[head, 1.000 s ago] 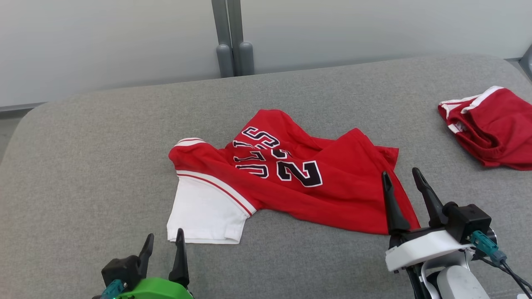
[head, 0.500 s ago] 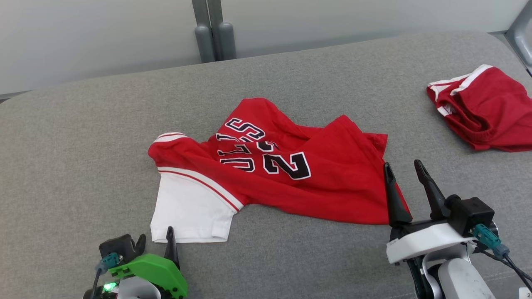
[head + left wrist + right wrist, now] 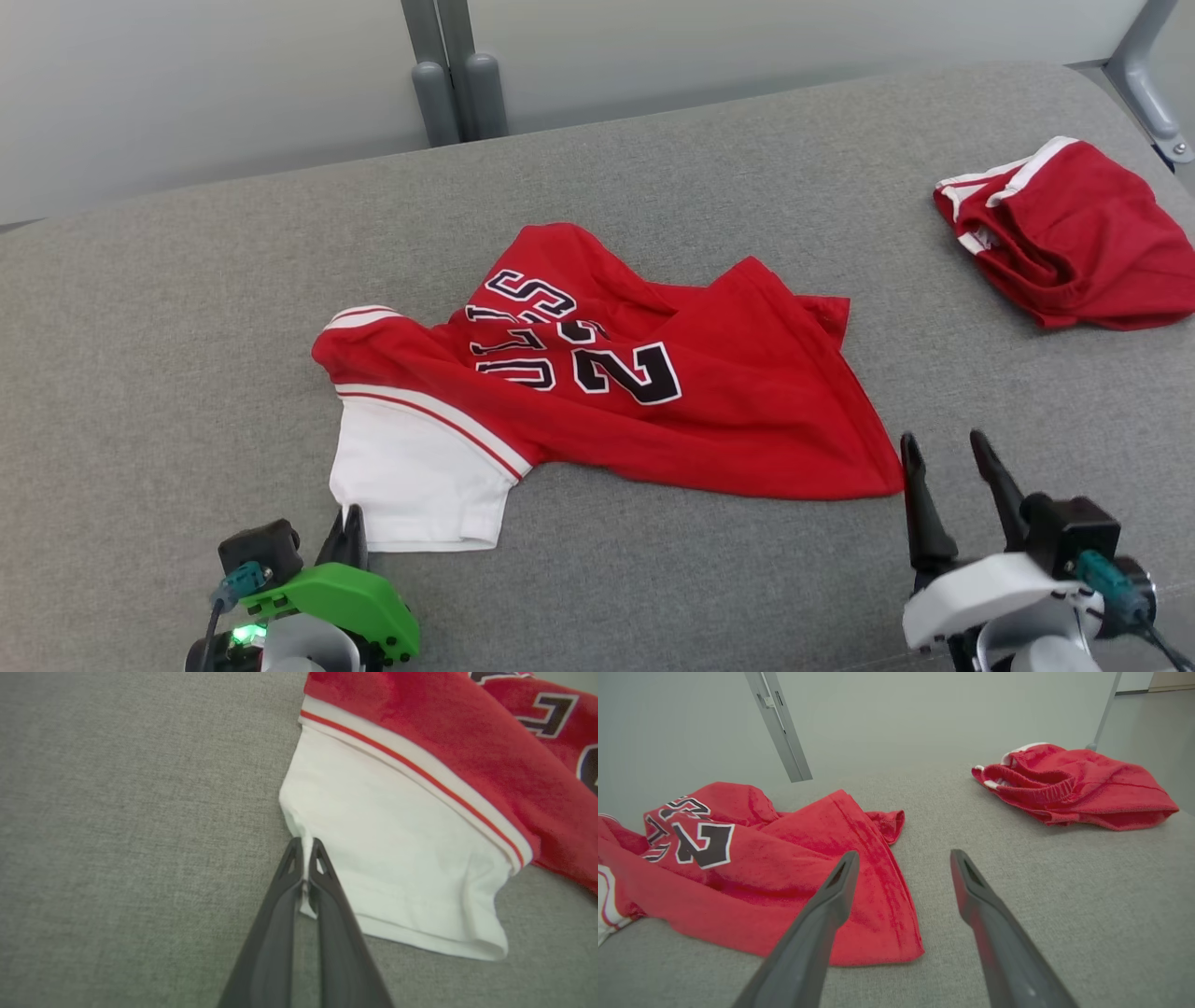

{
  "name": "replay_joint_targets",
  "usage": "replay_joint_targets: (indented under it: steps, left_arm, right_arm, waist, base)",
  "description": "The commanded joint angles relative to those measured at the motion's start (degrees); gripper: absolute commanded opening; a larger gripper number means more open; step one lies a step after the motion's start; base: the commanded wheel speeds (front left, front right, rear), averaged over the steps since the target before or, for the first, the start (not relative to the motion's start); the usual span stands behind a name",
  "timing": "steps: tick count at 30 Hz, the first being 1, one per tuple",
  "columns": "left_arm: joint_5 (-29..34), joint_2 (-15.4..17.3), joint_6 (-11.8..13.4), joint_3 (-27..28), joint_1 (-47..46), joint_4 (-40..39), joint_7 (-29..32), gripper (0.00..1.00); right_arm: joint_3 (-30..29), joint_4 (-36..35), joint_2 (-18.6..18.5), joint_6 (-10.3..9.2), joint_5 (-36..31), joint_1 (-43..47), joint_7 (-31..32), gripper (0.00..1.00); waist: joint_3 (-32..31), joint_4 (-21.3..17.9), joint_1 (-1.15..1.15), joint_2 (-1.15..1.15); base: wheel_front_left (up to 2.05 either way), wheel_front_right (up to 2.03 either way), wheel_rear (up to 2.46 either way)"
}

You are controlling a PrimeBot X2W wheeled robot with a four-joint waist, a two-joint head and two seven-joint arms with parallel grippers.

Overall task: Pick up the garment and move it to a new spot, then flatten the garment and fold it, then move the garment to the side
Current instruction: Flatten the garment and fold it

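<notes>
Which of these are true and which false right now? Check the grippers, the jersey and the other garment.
1. The left gripper is shut on the edge of the white sleeve. True.
2. The right gripper is clamped on the jersey. False: its jaws stand open near the jersey's lower corner and grip nothing.
3. The jersey lies flat and folded. False: it is rumpled, with its lettering creased.
4. A second red garment lies apart from the jersey, on the robot's right. True.
</notes>
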Motion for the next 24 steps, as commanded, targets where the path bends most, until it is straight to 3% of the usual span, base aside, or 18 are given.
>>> replay_joint_targets:
  steps: [1, 10, 24]
  left_arm:
    - [-0.43, 0.33, -0.38, 0.09, -0.56, -0.84, -1.10, 0.00]
    - [-1.46, 1.17, 0.04, 1.33, 4.20, -9.52, -4.37, 0.00]
    - [-1.77, 1.98, 3.14, 1.21, 12.42, -23.59, -0.54, 0.00]
  right_arm:
    - [-0.04, 1.98, 0.02, 0.01, -0.38, 1.46, 0.00, 1.00]
    - [-0.45, 11.20, -0.02, 0.00, 2.85, 0.46, 0.12, 1.00]
    - [-1.21, 20.30, -0.03, 0.00, 5.03, -4.71, -0.03, 1.00]
  waist:
    - [-0.17, 0.13, 0.00, 0.00]
    - [-0.93, 1.24, 0.00, 0.00]
    - [-0.77, 5.17, 0.00, 0.00]
  base:
    - [0.00, 0.00, 0.00]
    - [0.00, 0.00, 0.00]
    - [0.00, 0.00, 0.00]
